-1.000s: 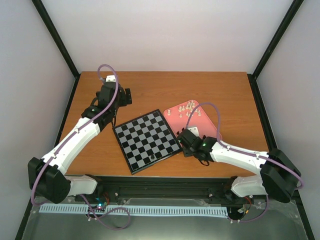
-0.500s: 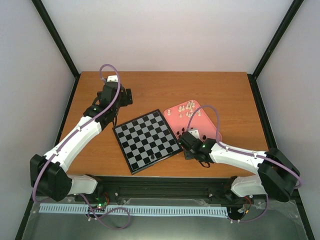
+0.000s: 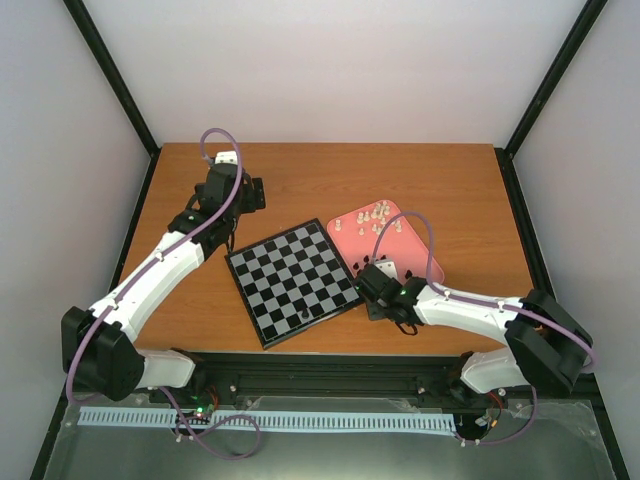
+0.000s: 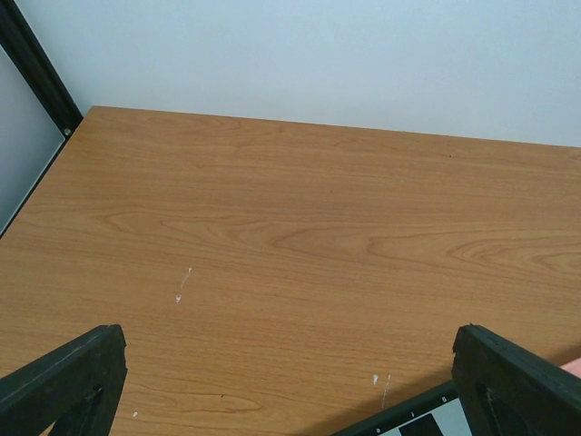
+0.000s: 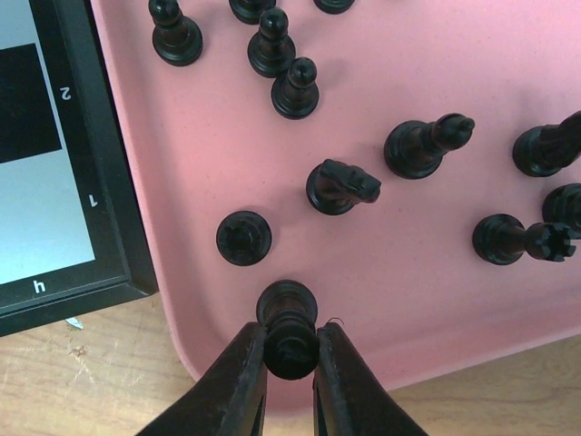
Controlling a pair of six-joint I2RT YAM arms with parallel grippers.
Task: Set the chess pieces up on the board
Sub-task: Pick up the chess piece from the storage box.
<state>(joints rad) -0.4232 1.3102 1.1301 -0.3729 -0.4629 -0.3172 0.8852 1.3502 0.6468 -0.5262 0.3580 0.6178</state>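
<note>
The board [image 3: 292,282] lies in the middle of the table with one black piece [image 3: 303,313] near its front edge. Its corner shows in the right wrist view [image 5: 36,218]. My right gripper [image 5: 290,350] is shut on a black chess piece [image 5: 289,320] standing at the near edge of the pink tray [image 5: 408,263]. In the top view this gripper [image 3: 376,284] is at the tray's near-left corner. Other black pieces stand close by: a knight [image 5: 338,186] and a rook [image 5: 243,238]. My left gripper [image 4: 289,341] is open and empty over bare table beyond the board's far-left corner [image 4: 427,420].
Cream-white pieces [image 3: 378,215] are clustered at the far end of the pink tray [image 3: 410,250]. Several more black pieces [image 5: 272,45] stand in the tray to the right of the board. The left arm [image 3: 160,270] runs along the table's left side.
My right gripper has shifted slightly left and nearer at the tray's near-left corner. The left arm has barely moved.
</note>
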